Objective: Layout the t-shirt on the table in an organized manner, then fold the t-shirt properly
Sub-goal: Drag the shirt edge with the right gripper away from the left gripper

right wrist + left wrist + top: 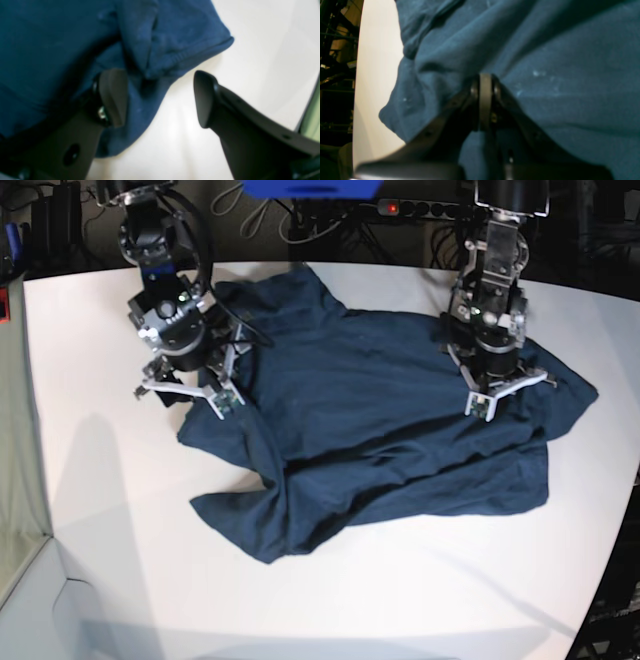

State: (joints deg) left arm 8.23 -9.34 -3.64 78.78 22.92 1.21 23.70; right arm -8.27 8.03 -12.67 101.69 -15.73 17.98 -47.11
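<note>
In the left wrist view we found the left gripper (485,100) closed tight against the t-shirt (545,75) — whether cloth was pinched, we could not tell. In the right wrist view the right gripper (160,100) stood wide, empty, straddling a hem. The base view showed the t-shirt rumpled across the table (120,560). We judged a risk: a pull could bunch the cloth further.

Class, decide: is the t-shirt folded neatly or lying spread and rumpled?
Spread and rumpled. The t-shirt lies on the table with creases and its lower corner bunched over itself; no neat fold shows.
</note>
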